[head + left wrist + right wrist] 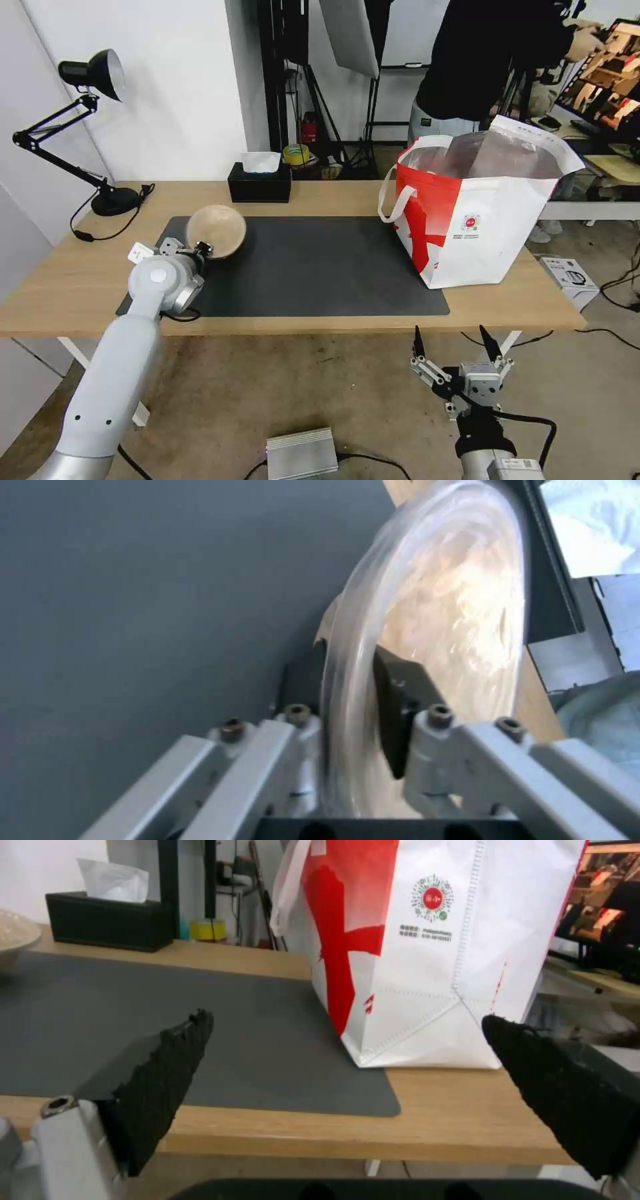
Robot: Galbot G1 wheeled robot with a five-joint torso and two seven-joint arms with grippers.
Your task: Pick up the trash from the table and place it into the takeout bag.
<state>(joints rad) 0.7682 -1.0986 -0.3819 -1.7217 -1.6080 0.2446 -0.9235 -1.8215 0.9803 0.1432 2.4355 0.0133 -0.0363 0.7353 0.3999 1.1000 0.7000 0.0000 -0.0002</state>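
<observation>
Left pincer [202, 251] pinching rim of tilted beige pulp bowl [217, 230] above mat's far-left corner. Right pincer [455, 347] spread, near the worktop [333, 197] edge, facing takeout bag [473, 220].

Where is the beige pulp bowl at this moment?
In the head view, the beige pulp bowl is tilted over the dark mat's left end, its rim clamped by the left gripper, near the black tissue box.

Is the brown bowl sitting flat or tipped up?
Tipped up. The beige pulp bowl is slightly tilted over the dark mat, its opening facing the camera, rim pinched by the left gripper.
</observation>
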